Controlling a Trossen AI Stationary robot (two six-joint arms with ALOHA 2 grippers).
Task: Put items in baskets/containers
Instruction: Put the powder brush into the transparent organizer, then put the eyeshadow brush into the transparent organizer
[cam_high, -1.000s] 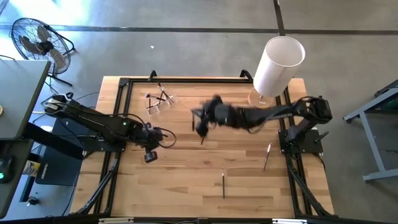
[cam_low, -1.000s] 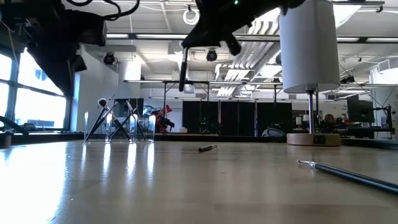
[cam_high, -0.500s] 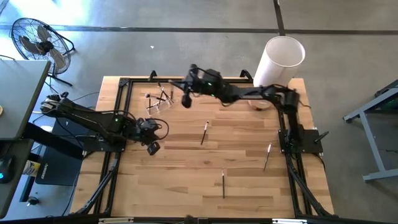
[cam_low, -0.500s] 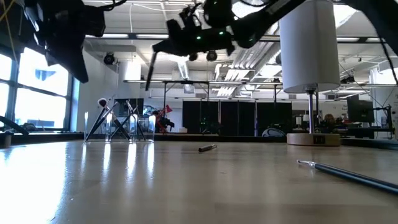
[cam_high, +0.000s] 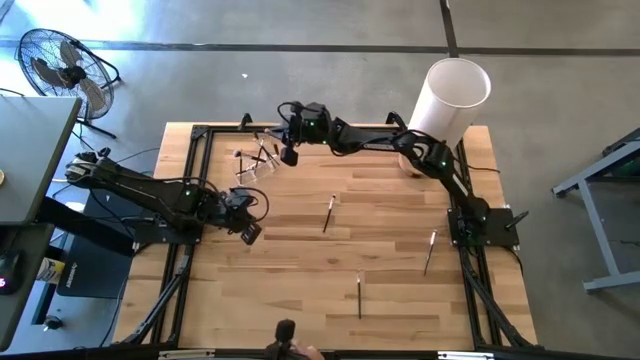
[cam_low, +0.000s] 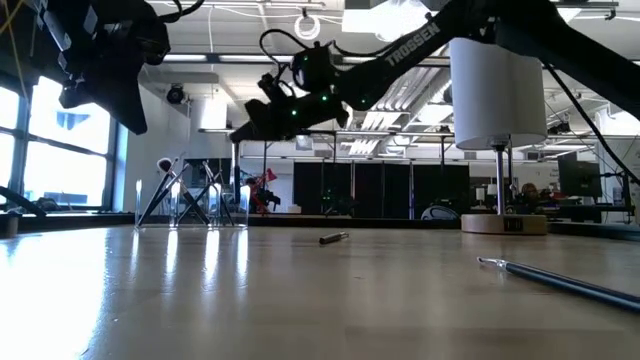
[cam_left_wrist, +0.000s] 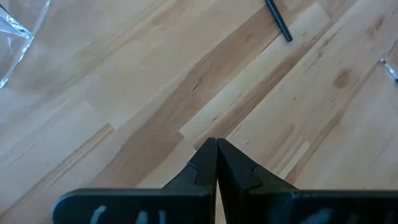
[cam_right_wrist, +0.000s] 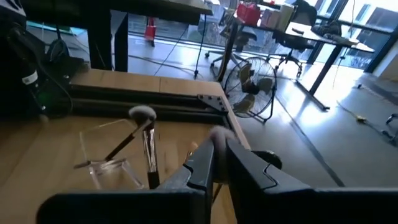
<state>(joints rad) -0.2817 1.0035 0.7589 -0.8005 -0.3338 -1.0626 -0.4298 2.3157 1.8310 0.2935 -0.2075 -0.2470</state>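
Hovering beside clear cup (cam_high: 258, 162), right end effector (cam_high: 288, 157) slightly parted; left end effector (cam_high: 250, 233) closed.

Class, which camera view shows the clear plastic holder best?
The right wrist view: the clear holder sits close by, with brushes standing in it. The high view shows it small, beside the right gripper. The low view shows it far off. The left wrist view catches only a clear edge.

"TROSSEN" reads along the right arm (cam_low: 430, 45).
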